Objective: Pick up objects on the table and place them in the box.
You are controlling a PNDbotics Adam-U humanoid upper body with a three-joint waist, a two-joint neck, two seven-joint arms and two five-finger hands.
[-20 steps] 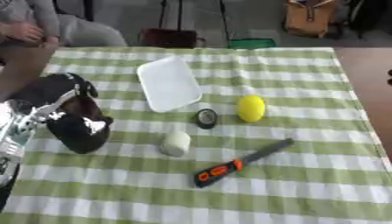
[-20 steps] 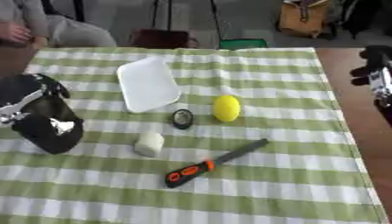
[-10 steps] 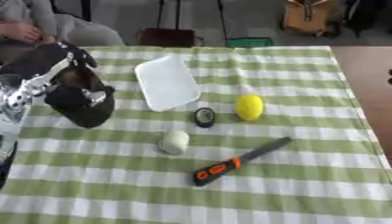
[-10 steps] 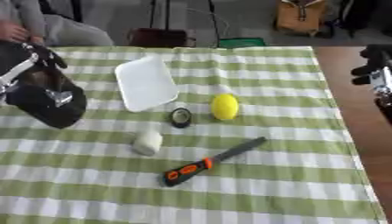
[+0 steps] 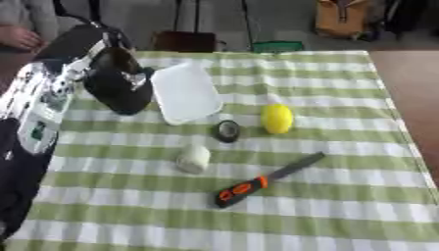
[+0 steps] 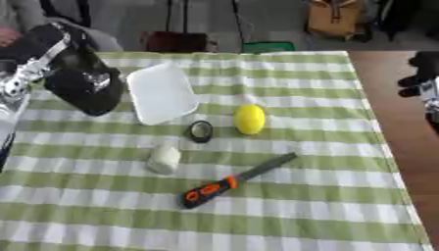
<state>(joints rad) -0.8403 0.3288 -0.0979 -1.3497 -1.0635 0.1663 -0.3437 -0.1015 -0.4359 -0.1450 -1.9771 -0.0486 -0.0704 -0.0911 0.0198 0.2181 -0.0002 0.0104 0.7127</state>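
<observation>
Black cap [image 6: 82, 81] now upper left of frame, lifted up and back from mid-left, left hand [image 5: 107, 51] clamped on it. White tray [image 5: 186, 92] just beside. Ball [image 5: 277, 118], knife [image 5: 261, 181] untouched. Right hand [image 6: 425, 81] at right edge, fingers: cannot tell.

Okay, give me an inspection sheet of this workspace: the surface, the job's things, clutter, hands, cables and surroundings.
Surface: table under a green and white checked cloth.
Job's things: white tray, yellow ball, small dark ring, white cylinder, orange-handled knife, all apart on the cloth.
Clutter: nothing seen.
Hands: left hand carries a black cap above the cloth's far left; right hand idle over the bare table right of the cloth.
Cables: nothing seen.
Surroundings: brown bag on the floor beyond the table.
</observation>
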